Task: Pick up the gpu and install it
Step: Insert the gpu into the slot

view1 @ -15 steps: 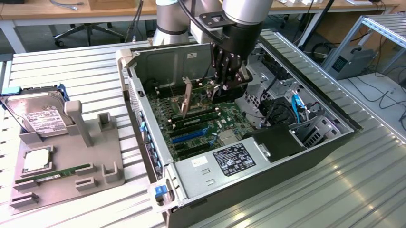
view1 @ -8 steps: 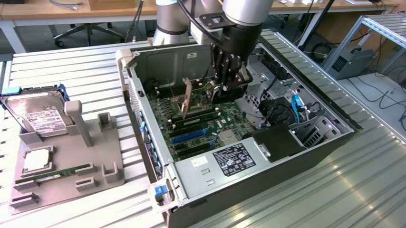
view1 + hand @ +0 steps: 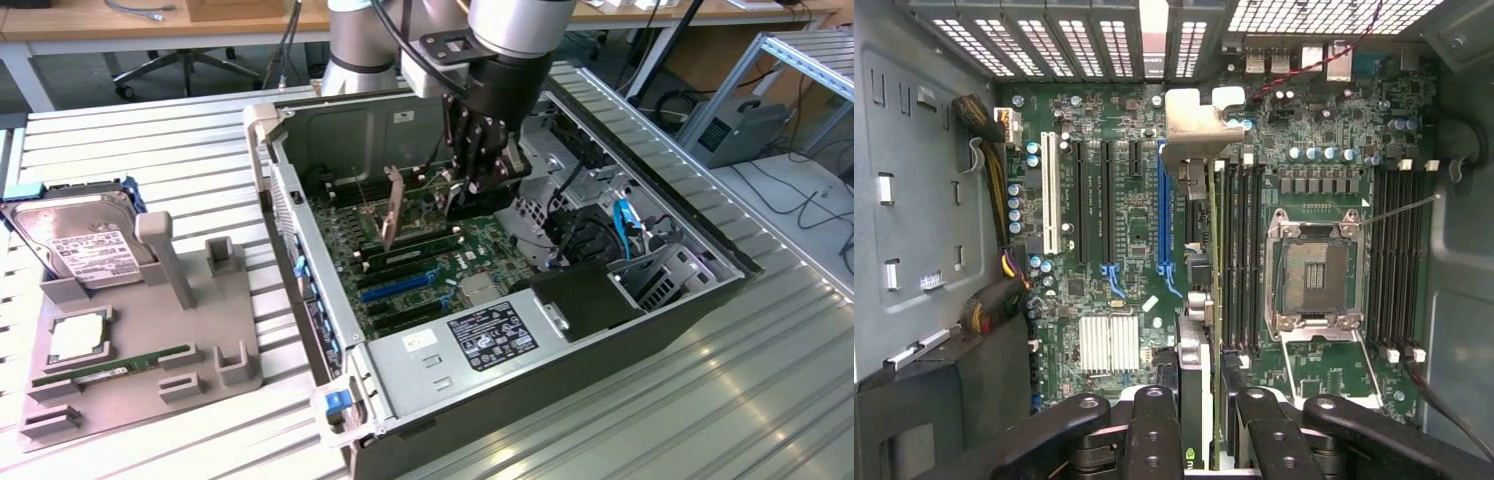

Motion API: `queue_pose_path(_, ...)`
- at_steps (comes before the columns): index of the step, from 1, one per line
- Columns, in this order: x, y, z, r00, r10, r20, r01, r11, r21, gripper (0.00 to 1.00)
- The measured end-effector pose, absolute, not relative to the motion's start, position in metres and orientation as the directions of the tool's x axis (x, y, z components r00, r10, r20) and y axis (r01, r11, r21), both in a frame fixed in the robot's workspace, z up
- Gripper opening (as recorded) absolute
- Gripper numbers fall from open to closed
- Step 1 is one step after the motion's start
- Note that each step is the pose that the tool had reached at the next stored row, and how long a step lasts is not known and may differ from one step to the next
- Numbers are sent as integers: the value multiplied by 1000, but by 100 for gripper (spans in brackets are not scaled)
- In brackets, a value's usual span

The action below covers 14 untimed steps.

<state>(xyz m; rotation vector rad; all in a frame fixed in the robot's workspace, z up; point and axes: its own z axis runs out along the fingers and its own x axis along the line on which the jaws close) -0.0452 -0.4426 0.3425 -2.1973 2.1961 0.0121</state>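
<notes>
The gripper [image 3: 474, 192] is closed on the gpu [image 3: 414, 200], its fingers [image 3: 1154, 430] pinching the card's two faces around the middle, so the card hangs on edge inside the open computer case [image 3: 441, 365], low over the motherboard [image 3: 427, 275]. In the exterior view the long axis runs roughly from three o'clock through the jaws to nine o'clock, where the silver bracket [image 3: 390, 215] stands upright towards the case's rear wall. The card therefore lies on both sides of the grip. In the wrist view the gpu [image 3: 1204, 300] is seen edge-on, reaching straight away from the gripper [image 3: 1199, 440] to the bracket [image 3: 1194, 125] by the rear slot openings. That line looks parallel to the expansion slots and sits just beside the blue slot [image 3: 1164, 205], between it and the RAM slots next to the CPU socket [image 3: 1314, 270]. The contact edge points down at the board, but the card hides it, so whether it is directly over a slot, touching one or partly pressed in cannot be told. My reading: alignment along the long axis is good, and the doubt is sideways — which slot lies under the edge.
</notes>
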Motion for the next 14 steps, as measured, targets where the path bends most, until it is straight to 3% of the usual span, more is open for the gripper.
queue_pose_path(14, -45, -444, 339, 1, -1000, -30, -1000, 0, -19, 27)
